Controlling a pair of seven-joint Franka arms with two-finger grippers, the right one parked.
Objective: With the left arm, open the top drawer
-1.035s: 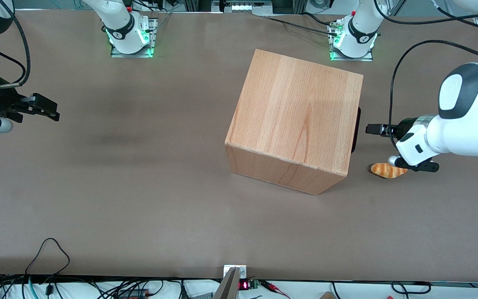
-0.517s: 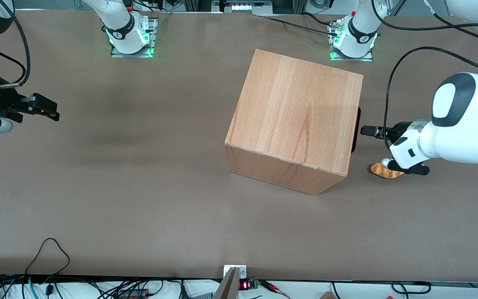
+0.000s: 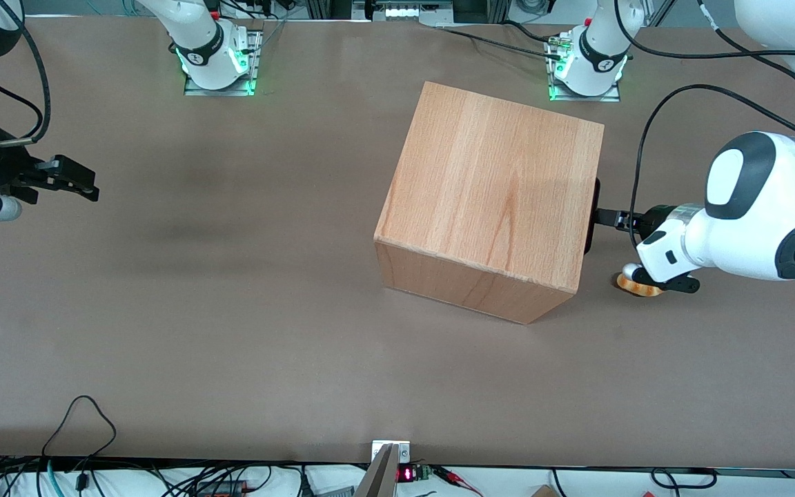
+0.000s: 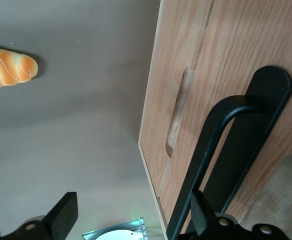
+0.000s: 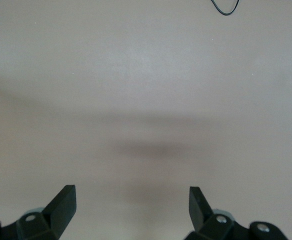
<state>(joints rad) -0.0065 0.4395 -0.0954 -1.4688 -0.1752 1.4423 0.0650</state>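
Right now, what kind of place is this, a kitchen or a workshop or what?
Likely a robotics lab bench: arms bolted to a brown table, cables along its edge, a wooden drawer box and a toy bread roll. The left gripper, open, is at the top drawer handle.

Top drawer [image 4: 266, 60] light wood (black handle [image 4: 221, 150]); black tool [image 4: 131, 220].

Even overhead light, soft shadows on the table [image 3: 232, 310], sharp front view, wrist close-ups slightly blurred.
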